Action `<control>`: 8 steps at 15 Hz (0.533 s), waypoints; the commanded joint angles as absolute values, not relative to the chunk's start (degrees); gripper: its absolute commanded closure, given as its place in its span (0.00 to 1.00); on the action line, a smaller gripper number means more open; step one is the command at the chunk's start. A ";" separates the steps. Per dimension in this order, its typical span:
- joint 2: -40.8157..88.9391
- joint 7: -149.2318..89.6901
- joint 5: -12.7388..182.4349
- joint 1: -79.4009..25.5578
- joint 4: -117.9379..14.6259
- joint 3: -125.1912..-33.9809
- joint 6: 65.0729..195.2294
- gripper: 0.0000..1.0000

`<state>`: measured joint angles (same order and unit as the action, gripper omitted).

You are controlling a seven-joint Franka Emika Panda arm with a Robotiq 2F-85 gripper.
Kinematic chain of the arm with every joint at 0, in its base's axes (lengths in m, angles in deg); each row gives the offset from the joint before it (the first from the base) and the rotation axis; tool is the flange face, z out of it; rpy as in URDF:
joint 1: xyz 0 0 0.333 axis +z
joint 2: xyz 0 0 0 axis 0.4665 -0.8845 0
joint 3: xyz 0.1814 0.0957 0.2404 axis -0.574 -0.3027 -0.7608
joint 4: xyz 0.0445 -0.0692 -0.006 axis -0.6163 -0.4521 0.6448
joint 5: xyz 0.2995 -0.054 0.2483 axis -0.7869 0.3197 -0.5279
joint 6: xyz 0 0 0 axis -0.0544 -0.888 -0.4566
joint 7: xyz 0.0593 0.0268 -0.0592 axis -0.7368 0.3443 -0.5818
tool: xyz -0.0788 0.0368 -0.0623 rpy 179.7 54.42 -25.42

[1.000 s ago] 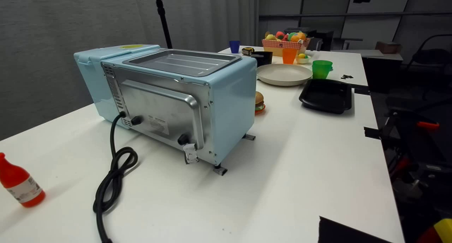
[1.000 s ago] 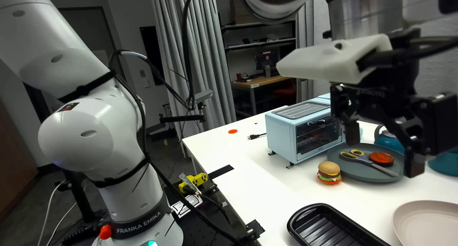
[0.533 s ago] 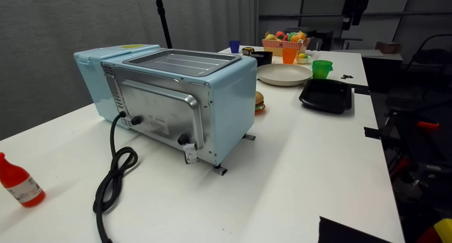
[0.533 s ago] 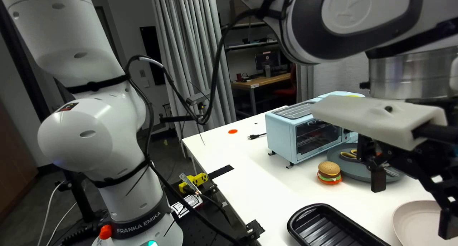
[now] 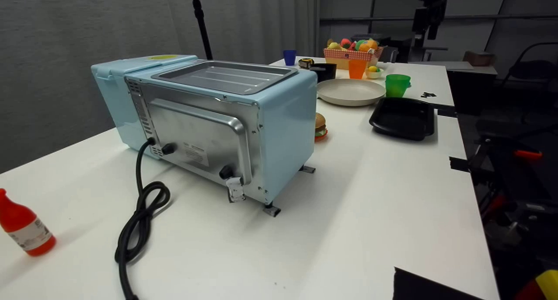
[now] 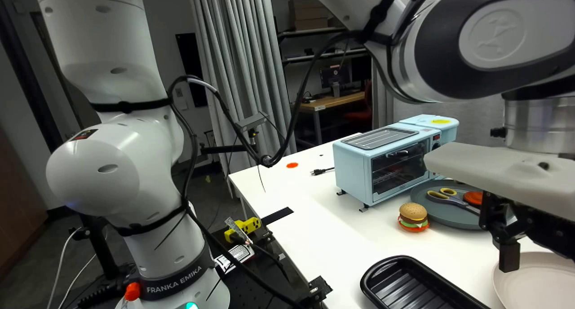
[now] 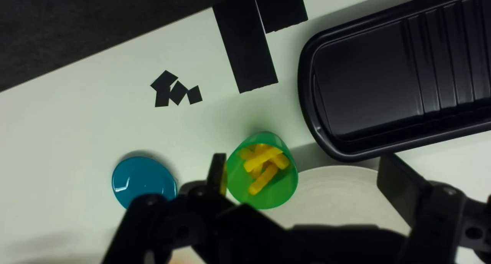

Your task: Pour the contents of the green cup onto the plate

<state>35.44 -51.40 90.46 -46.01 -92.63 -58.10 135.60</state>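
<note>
The green cup [image 5: 396, 86] stands upright on the white table, close beside the plate [image 5: 351, 92]. In the wrist view the cup [image 7: 268, 198] is seen from above with several yellow pieces [image 7: 264, 160] inside; the pale plate [image 7: 337, 195] lies next to it, partly hidden by my gripper. The plate [image 6: 534, 282] also shows at the right edge in an exterior view, where the cup is out of view. My gripper [image 7: 308, 175] is open and empty, above the cup and plate, with the cup nearer one finger. It hangs above the table [image 5: 427, 29] in an exterior view.
A black dish [image 7: 364, 87] lies beside the cup and plate. A blue toaster oven [image 6: 355, 165], a toy burger [image 6: 413, 217] and a grey plate [image 6: 449, 219] with scissors stand farther off. An orange cup [image 5: 357, 69] and a fruit basket [image 5: 344, 61] are behind the plate. A blue round item [image 7: 144, 179] is near the cup.
My open gripper has moved over to the plate's side and come lower, now showing at the top right in an exterior view. The cup, plate and dish have not moved.
</note>
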 commanded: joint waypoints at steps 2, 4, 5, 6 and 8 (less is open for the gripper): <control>35.53 -51.17 90.73 -47.58 -92.48 -59.67 135.48 0.00; 35.53 -51.16 90.73 -47.59 -92.45 -59.67 135.48 0.00; 35.07 -51.32 90.85 -47.62 -92.62 -59.76 135.98 0.00; 34.64 -51.68 90.59 -47.72 -92.89 -59.92 136.79 0.00; 33.29 -52.03 90.21 -48.00 -92.96 -60.15 137.78 0.00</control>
<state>35.01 -51.38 90.54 -46.26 -92.82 -58.79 135.70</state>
